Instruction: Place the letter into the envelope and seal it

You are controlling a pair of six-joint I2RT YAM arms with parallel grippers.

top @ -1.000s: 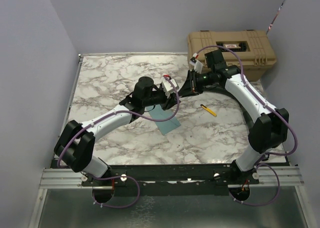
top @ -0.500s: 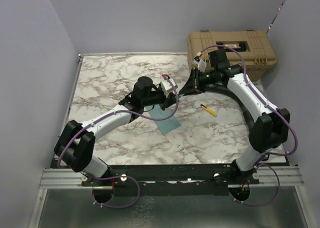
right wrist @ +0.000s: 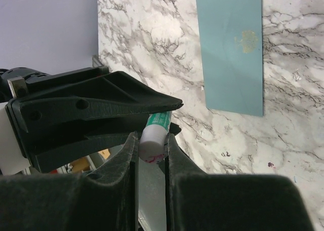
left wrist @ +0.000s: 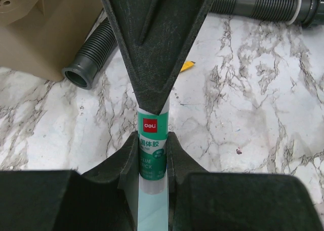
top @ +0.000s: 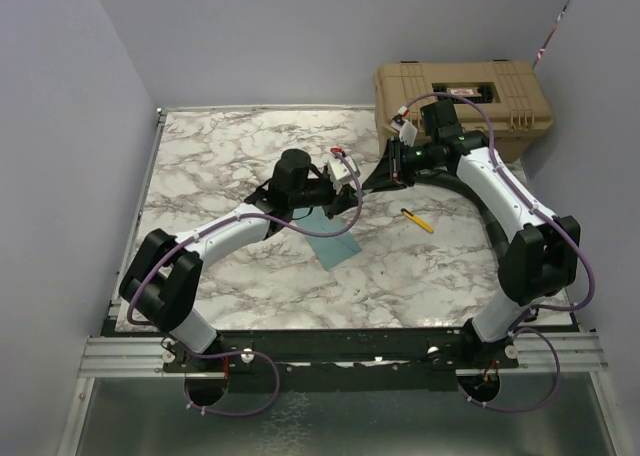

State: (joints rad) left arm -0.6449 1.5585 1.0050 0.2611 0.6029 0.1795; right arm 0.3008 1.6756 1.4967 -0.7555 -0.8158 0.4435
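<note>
The teal envelope lies flat on the marble table under my left arm. The right wrist view shows it closed, with a gold emblem. The tan letter is not in view. A green-labelled glue stick is held in the air between both grippers. My left gripper is shut on its green body. My right gripper is shut on its white end. The two grippers meet tip to tip above the table, just beyond the envelope, left gripper and right gripper.
A tan hard case stands at the back right. A yellow utility knife lies to the right of the envelope. A grey corrugated hose lies on the table beside the case.
Both grippers have shifted slightly to the right and back with the glue stick between them. The left arm's elbow has swung a little. The envelope has not moved.
</note>
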